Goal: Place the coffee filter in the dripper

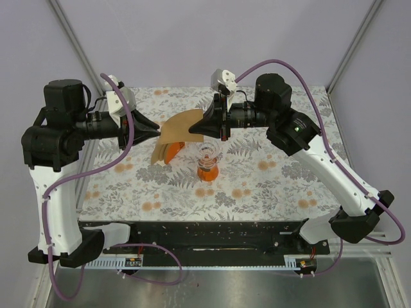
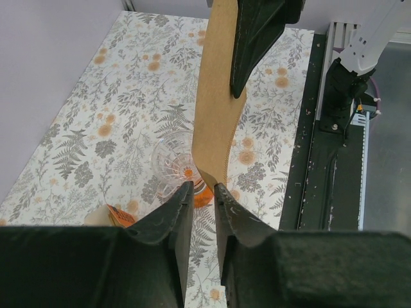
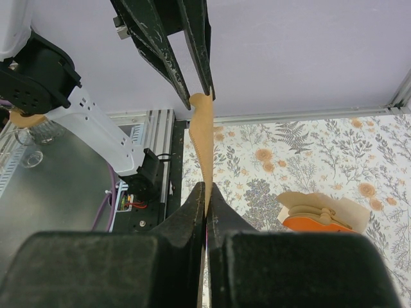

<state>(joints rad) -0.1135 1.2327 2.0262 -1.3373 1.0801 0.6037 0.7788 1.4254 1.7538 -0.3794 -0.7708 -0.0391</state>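
Note:
The coffee filter (image 1: 178, 125) is a flat light-brown fan held in the air between my two grippers. My right gripper (image 1: 194, 131) is shut on its right edge, and the wrist view shows the paper pinched edge-on (image 3: 204, 141) between the jaws (image 3: 206, 186). My left gripper (image 1: 156, 130) is open. The filter's lower corner (image 2: 215, 96) reaches just to the gap between its tips (image 2: 200, 186) without being pinched. The dripper (image 1: 207, 157), a clear ribbed cone on an orange base, stands on the table below and to the right of the filter. It also shows in the left wrist view (image 2: 173, 160).
A thick bundle of brown filters in an orange holder (image 1: 166, 153) lies on the floral mat under the held filter, left of the dripper; it also shows in the right wrist view (image 3: 314, 215). A black rail (image 1: 212, 234) runs along the table's near edge.

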